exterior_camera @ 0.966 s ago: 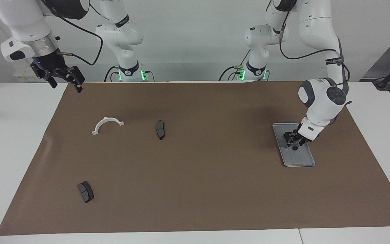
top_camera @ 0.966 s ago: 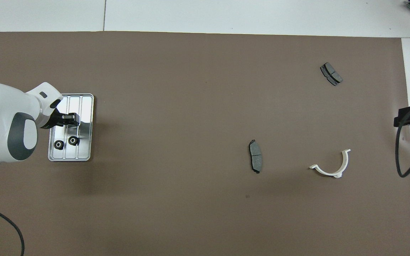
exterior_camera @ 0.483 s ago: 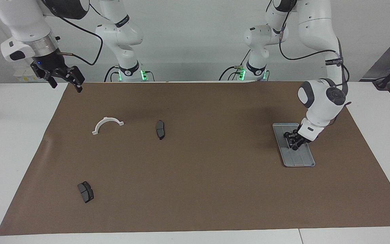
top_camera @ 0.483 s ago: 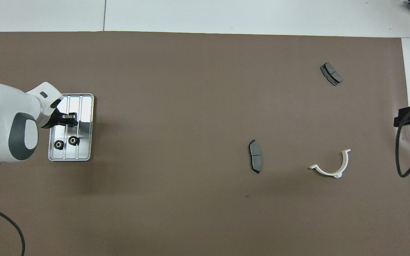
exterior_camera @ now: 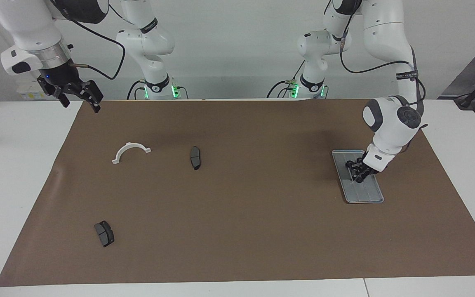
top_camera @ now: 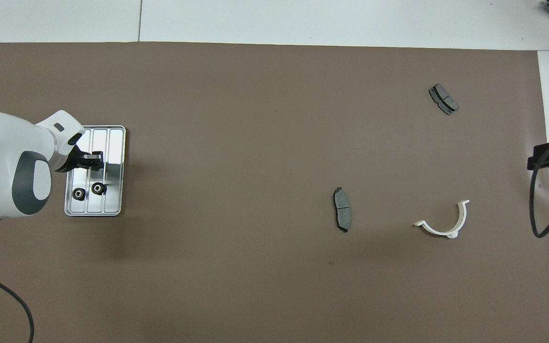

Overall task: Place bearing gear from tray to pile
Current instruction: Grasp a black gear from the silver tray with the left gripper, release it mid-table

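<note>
A white table (exterior_camera: pixel 15 185) stands before a plain white wall. A matte brown paper mat (exterior_camera: pixel 262 231) covers most of its top.

The right gripper (exterior_camera: pixel 80 103) hangs over the mat's corner at the right arm's end, on the robots' edge. Its claw is spread and empty; this arm waits.

The pile lies loose toward the same end:
- A white half-ring bracket (exterior_camera: pixel 131 152), smooth, with a small flat foot at each tip.
- A dark grey curved brake pad (exterior_camera: pixel 195 157) near the mat's middle.
- A second brake pad (exterior_camera: pixel 104 233) near the corner farthest from the robots.

The tray (exterior_camera: pixel 365 194) is flat, silver-grey metal, ridged lengthwise, with rounded corners. It lies toward the left arm's end. Two small black round bearing gears (top_camera: pixel 97 188) sit in the tray's end nearest the robots.

The left gripper (exterior_camera: pixel 358 176) is down inside the tray. Whether its claw is spread, pressed together or pinching a part cannot be told.
</note>
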Controlling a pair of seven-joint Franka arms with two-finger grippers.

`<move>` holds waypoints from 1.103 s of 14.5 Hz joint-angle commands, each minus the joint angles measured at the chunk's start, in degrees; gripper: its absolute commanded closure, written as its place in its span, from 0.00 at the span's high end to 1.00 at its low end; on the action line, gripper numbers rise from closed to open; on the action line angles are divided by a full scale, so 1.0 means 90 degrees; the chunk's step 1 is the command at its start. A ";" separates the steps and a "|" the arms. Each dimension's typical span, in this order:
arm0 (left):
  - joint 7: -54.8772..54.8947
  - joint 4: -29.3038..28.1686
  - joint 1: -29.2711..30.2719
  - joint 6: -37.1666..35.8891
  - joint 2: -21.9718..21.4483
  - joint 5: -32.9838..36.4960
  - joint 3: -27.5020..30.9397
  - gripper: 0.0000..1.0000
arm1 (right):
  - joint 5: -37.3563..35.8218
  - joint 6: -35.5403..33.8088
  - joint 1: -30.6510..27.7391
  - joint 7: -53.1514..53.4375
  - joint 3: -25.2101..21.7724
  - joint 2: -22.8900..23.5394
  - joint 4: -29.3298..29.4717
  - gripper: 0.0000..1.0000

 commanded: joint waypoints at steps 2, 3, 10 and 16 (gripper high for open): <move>0.0017 -0.0109 -0.0031 0.0290 0.0047 0.0014 0.0060 0.34 | 0.0016 0.0111 -0.0010 -0.0053 -0.0006 -0.0128 -0.0158 1.00; 0.0017 -0.0100 -0.0021 0.0329 0.0076 0.0014 0.0060 0.34 | 0.0016 0.0111 -0.0010 -0.0053 -0.0006 -0.0128 -0.0158 1.00; 0.0017 -0.0032 -0.0021 0.0300 0.0096 0.0014 0.0060 0.20 | 0.0016 0.0121 -0.0019 -0.0063 -0.0006 -0.0128 -0.0148 1.00; -0.0061 0.0757 -0.0099 -0.0313 0.0232 0.0014 0.0031 0.10 | 0.0006 0.0121 -0.0020 -0.0063 -0.0006 -0.0128 -0.0148 1.00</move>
